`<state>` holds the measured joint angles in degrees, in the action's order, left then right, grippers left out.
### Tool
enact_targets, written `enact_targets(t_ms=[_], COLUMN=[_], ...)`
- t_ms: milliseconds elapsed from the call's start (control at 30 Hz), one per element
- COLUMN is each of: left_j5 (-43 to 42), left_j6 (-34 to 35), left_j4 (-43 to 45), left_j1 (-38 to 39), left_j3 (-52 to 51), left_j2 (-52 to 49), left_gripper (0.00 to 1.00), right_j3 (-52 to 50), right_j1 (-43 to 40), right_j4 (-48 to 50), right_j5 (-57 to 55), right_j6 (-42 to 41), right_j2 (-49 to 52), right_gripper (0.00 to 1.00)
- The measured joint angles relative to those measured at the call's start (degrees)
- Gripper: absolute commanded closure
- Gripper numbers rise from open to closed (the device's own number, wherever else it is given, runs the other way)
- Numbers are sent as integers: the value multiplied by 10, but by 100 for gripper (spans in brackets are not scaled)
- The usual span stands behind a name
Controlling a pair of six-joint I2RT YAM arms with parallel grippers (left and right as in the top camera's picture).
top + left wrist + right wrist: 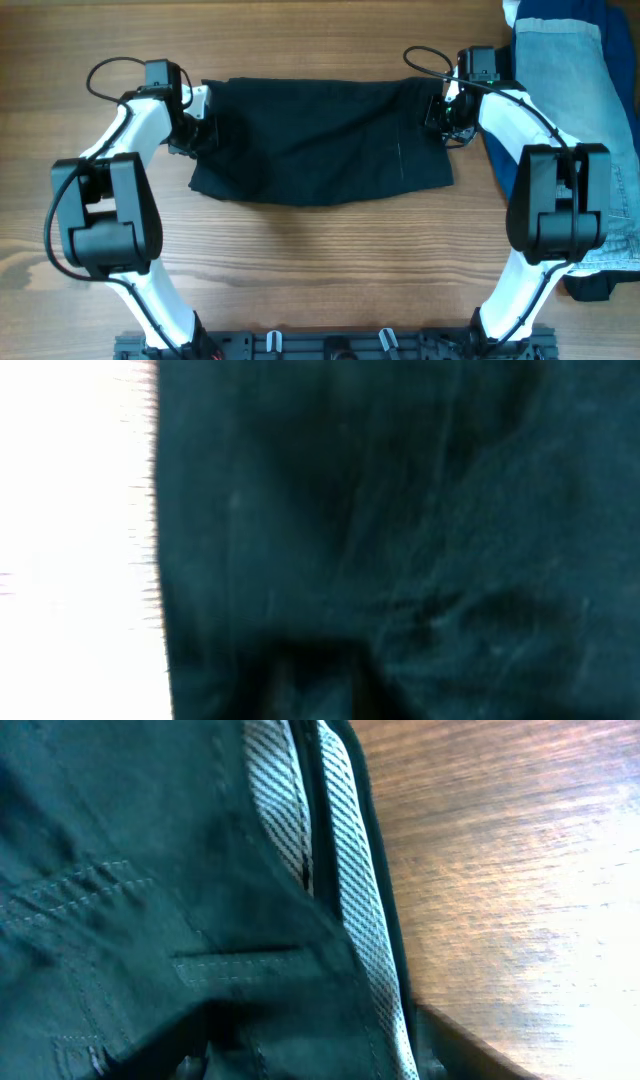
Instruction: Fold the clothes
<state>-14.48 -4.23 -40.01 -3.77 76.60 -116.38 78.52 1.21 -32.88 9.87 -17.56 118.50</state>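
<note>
Shorts (320, 140) lie crosswise on the counter (320, 260), left fingers (203, 130) and right fingers (442, 115) at opposite ends. Whether either pair pinches cloth cannot be told.

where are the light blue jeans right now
In the overhead view, the light-blue jeans lie at the right edge, beside the right arm, apart from the black shorts.

A wooden table (320, 260) is filling the overhead view, its warm brown boards running from 9 o'clock to 3 o'clock with the grain showing in long streaks. A dark rail (330, 345) is lying along the edge at 6 o'clock. In the right wrist view, light is glancing off the bare wood, paling to a sheen toward 4 o'clock. In the left wrist view, a washed-out white area (70, 540) is glaring at 9 o'clock, its source unclear.
</note>
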Motion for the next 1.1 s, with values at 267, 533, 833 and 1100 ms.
enact_targets(t_ms=[267,533,833,1100], left_j5=[2,0,0,0], left_j6=[75,123,140,145], left_j4=[3,5,8,12], left_j1=[9,51,83,83], left_j3=[13,19,20,20], left_j2=[-15,-19,-20,-20], left_gripper=[96,96,96,96], right_j3=[3,24,85,86], right_j1=[-29,-119,110,313], right_j4=[-13,-157,-78,113], right_j5=[65,161,179,89], right_j6=[-31,75,-7,-184], right_j2=[9,-117,-157,-144], right_gripper=[96,96,96,96])
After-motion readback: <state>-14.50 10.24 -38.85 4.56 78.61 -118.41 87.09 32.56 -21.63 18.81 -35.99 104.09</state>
